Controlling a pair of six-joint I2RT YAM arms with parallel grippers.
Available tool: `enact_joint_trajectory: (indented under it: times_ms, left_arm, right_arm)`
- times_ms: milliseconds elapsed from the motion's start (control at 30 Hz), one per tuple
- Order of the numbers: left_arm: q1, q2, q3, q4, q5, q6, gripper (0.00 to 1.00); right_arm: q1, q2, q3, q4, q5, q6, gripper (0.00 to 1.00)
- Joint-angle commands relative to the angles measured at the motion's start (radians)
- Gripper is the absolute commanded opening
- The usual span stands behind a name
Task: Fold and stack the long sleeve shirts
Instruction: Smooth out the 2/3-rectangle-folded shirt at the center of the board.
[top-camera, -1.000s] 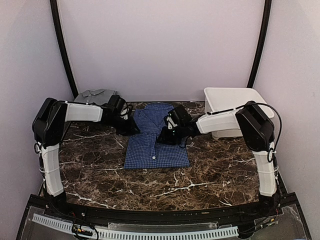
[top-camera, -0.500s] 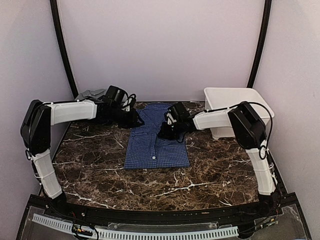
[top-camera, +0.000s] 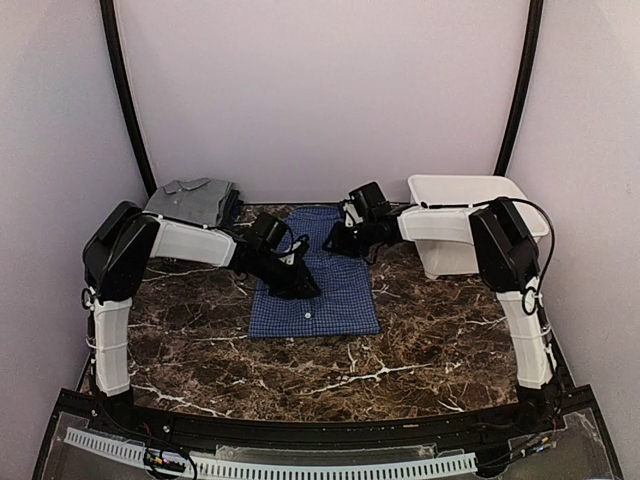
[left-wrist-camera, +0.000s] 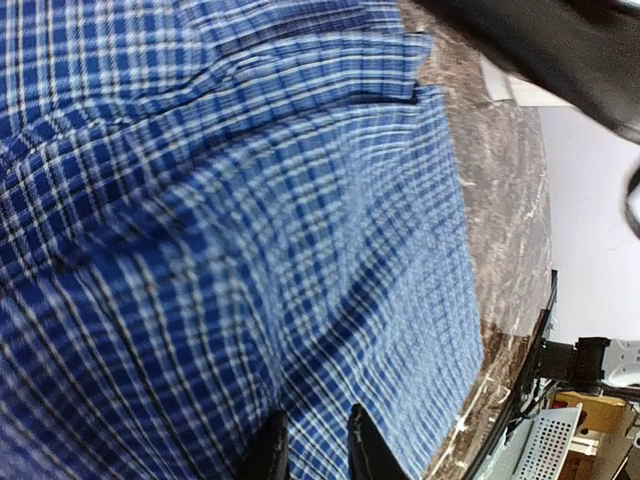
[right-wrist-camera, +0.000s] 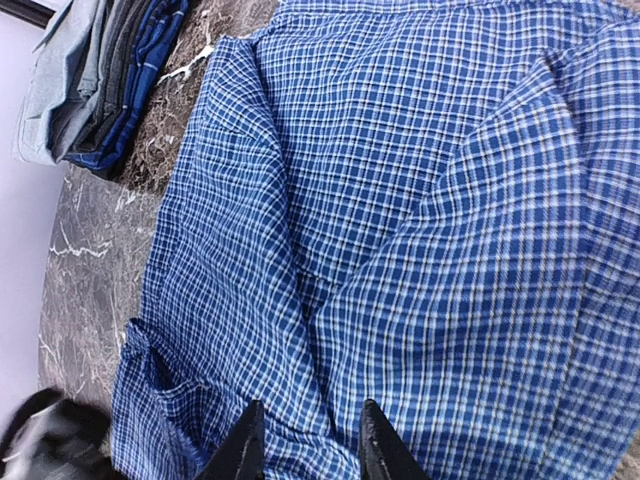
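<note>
The blue shirt (top-camera: 338, 300) lies flat in the middle of the frame on the dark table (top-camera: 200, 345). It is soft, thin and light, so I think it will flop and wrinkle if I pull at just one spot. The best places to grab look like the edges and corners, one for each arm, so it lifts evenly.

My left gripper (left-wrist-camera: 318, 452) sits low on the left half of the shirt. Its two fingers are near each other with cloth showing in the gap, and I cannot tell if it is pinching. My right gripper (right-wrist-camera: 308, 448) is at the top right of the shirt, fingers spread, holding nothing.

The grey shirt (top-camera: 190, 195) lies folded in the upper left, apart from the blue one. The white tub (top-camera: 450, 255) stands on the right, near my right gripper, so I could bump it.
</note>
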Motion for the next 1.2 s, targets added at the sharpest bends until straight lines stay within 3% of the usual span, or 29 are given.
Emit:
enact_joint_trajectory:
  times_ms: [0,233,533,1167]
  left_arm:
    - [0.005,0.062,0.060,0.051,-0.025,-0.024,0.20]
    - [0.004,0.118,0.108,0.040,-0.036,-0.019,0.20]
    - [0.005,0.117,0.090,0.032,-0.034,-0.018,0.19]
    - [0.005,0.122,0.098,0.021,-0.049,-0.005,0.19]
  right_arm:
    - [0.006,-0.127,-0.056,-0.039,0.057,-0.061,0.31]
    - [0.007,-0.237,-0.223,-0.043,0.122,-0.108,0.32]
    - [0.003,-0.217,-0.208,-0.140,0.325,-0.204,0.40]
    - [0.003,-0.175,-0.223,-0.086,0.254,-0.237,0.50]
